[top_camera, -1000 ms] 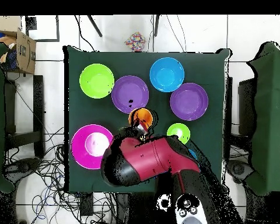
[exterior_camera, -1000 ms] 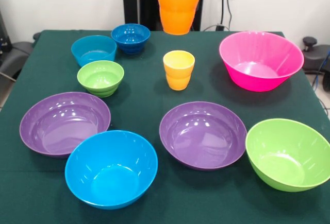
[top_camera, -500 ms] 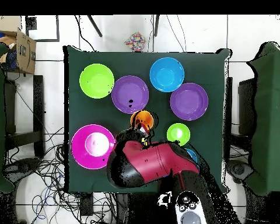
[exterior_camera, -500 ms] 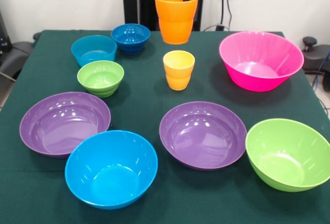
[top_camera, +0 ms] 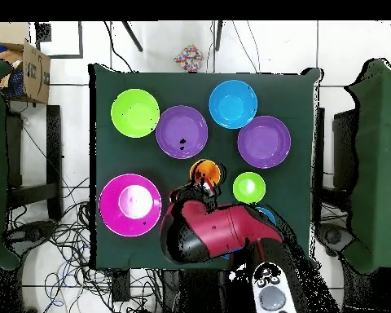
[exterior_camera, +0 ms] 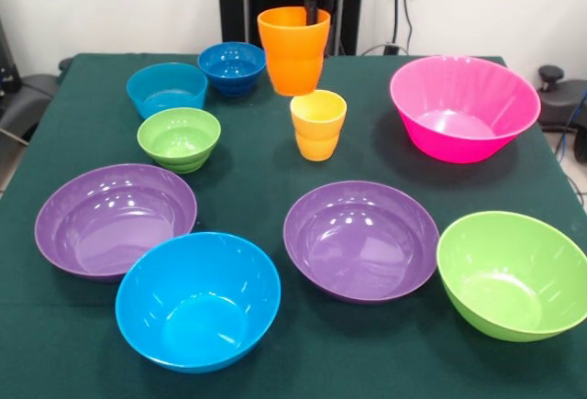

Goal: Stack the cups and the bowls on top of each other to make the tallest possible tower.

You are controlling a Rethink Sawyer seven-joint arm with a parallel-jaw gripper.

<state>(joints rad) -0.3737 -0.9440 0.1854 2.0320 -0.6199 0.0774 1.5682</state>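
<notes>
Front view shows the tool [exterior_camera: 315, 9] clamped on the rim of the orange cup [exterior_camera: 293, 49], holding it in the air, upright, above and slightly left of the yellow cup [exterior_camera: 318, 124] standing on the green surface [exterior_camera: 257, 156]. Small green [exterior_camera: 179, 138], light blue [exterior_camera: 166, 88] and dark blue [exterior_camera: 232, 67] bowls sit to the left; the pink bowl [exterior_camera: 463, 107] sits to the right.

Upright orange cup [exterior_camera: 293, 49] hangs lifted above the table, beside the standing yellow cup [exterior_camera: 318, 124].
</notes>
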